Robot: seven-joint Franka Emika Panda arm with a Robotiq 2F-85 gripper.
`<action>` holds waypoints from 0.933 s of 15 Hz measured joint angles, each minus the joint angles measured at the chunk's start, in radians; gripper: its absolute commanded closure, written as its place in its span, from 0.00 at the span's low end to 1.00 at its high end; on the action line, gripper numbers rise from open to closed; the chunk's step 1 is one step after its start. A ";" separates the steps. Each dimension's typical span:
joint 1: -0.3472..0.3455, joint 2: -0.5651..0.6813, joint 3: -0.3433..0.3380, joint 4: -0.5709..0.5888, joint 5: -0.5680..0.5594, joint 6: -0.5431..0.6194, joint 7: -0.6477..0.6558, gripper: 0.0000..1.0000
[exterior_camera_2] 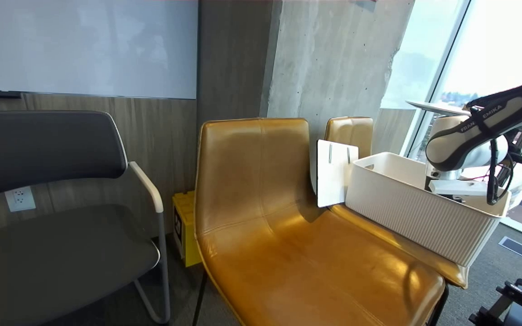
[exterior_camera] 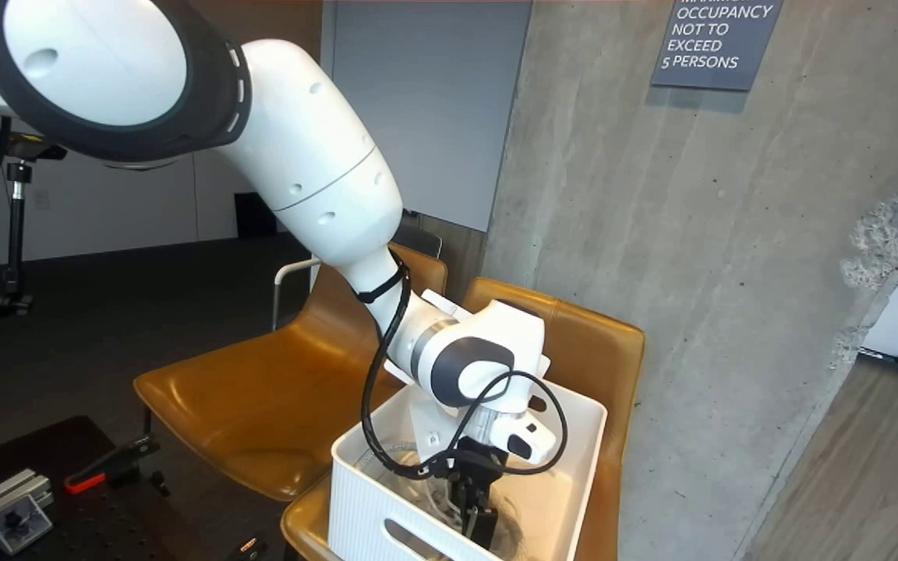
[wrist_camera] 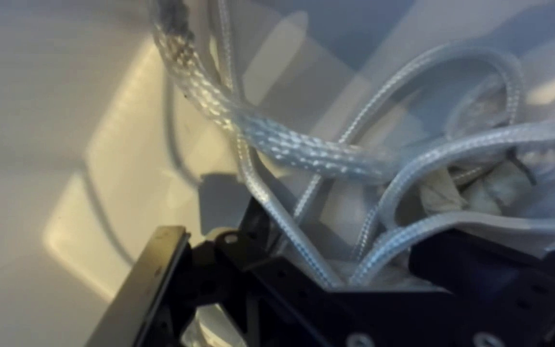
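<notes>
A white ribbed bin [exterior_camera_2: 415, 217] is borne by a tan chair [exterior_camera: 597, 351], on whose seat it is set upright. A strip of the seat is seen along the foot of its long wall. Inside the bin, braided cords [wrist_camera: 301, 149] are held in loose, crossing loops, the pale floor being seen between them.

Above and right of the white bin [exterior_camera: 359, 506], in an exterior view, a dark grey sign [exterior_camera: 718, 45] on the concrete wall [exterior_camera: 597, 195] says OCCUPANCY NOT TO EXCEED 5 PERSONS; the frame's upper edge cuts its top line. In an exterior view, the robot arm [exterior_camera_2: 501, 117] above the bin bears FRAN and EMIKA, a black strap [exterior_camera_2: 481, 118] between them.
</notes>
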 measured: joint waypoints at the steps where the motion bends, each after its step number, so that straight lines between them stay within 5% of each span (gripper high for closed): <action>1: -0.001 0.001 -0.003 0.007 0.000 -0.014 0.000 0.65; 6: -0.001 0.001 -0.006 0.023 0.000 -0.037 0.000 1.00; 14: 0.044 -0.001 -0.008 0.024 -0.004 -0.016 0.002 1.00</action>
